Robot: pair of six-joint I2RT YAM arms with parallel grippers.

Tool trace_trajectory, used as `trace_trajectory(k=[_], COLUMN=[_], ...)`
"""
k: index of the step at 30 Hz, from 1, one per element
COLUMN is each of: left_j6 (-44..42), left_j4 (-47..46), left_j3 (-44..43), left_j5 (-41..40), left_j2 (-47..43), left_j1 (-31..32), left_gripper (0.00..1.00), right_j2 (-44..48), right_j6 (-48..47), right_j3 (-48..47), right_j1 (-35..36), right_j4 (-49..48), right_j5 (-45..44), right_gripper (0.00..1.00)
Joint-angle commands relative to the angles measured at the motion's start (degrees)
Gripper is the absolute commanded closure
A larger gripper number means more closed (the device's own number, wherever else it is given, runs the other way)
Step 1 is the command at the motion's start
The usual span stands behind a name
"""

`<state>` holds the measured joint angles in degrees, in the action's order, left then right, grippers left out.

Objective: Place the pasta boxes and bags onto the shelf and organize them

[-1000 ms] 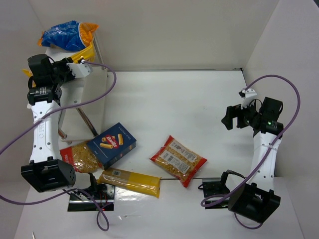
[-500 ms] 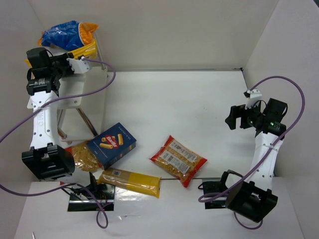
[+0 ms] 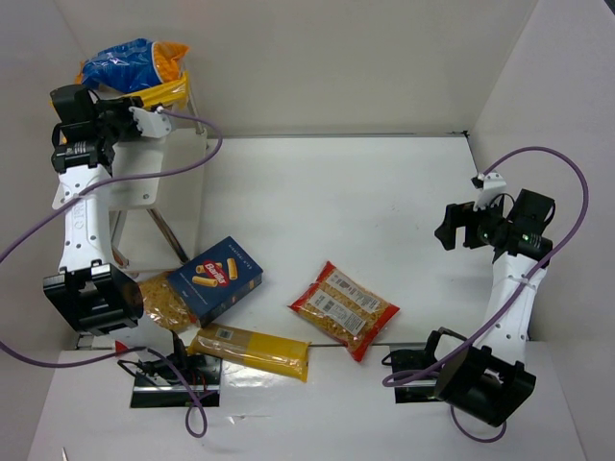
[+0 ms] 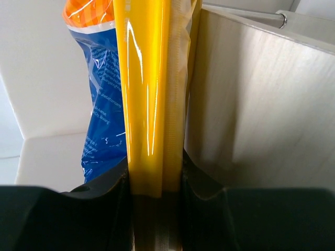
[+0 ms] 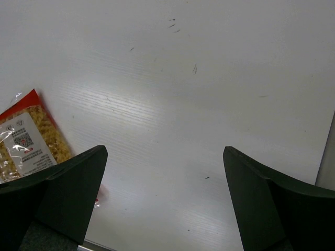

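The left pincer [image 4: 155,184] is clamped on the end of a long narrow yellow clear pack [image 4: 149,94], with one black finger on each side of it. In the wrist view this pack runs between a blue-and-orange plastic pack [image 4: 102,104] on one side and a pale board of the white shelf unit with thin metal legs [image 4: 261,104] on the other, close against both. From above, both packs are at the far left corner, at the top end of the shelf.

The right pincer [image 5: 165,151] hangs over the white worktop [image 5: 183,78] with its fingers wide apart and nothing between them.

On the worktop lie the other things. A flat blue rectangular cardboard box with a red oval logo [image 3: 217,279] is near the foot of the shelf. It partly covers a clear pack of short yellow pasta [image 3: 161,303]. Just in front of the box lies a second long yellow pack [image 3: 252,350]. To the right of these, apart from them, is a wide red-trimmed clear pack [image 3: 344,309]; its corner shows at the left edge of the right wrist view.
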<state>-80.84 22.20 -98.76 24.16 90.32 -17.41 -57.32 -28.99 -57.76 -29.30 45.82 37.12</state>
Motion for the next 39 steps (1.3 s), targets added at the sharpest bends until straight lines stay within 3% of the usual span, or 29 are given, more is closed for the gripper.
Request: trace_trajectory(k=[1,9,12,18,27,33,39], left_j6=[-4.06,-4.59,-5.21,-5.73,-6.35,-9.07,-6.18], left_j4=[-5.76,-5.15,-4.62,-4.09,-2.25,-0.57,0.92], left_j3=[-3.54,-3.54,-2.94,-1.87,1.2,3.75,-4.24], left_j5=[1.33,2.38,2.9,3.43,3.43,3.43,3.96], left_j2=[0.47,0.47,-0.59,-3.57,-8.4,-11.4,-8.23], left_j1=[-0.43,-0.43,-0.43,-0.96,-2.01,-2.54,-2.54], left_gripper=[0.9,0.55,0.35,0.18,0.04,0.01,0.01], right_j2=[-0.25,-0.25,-0.25,-0.25,1.42,2.56,4.14], right_j6=[0.34,0.34,0.34,0.34,-0.18,-0.19,-0.19], right_j3=[-2.01,-2.01,-1.48,-1.48,-0.95,-0.43,-0.43], right_j1=[-1.02,-1.02,-1.02,-1.02,-1.02,0.2,0.21], right_j4=[0.23,0.23,0.23,0.23,0.23,0.23,1.37], right_j5=[0.58,0.05,0.05,0.58,2.25,2.78,2.25], right_gripper=[0.0,0.0,0.0,0.0,0.0,0.0,0.0])
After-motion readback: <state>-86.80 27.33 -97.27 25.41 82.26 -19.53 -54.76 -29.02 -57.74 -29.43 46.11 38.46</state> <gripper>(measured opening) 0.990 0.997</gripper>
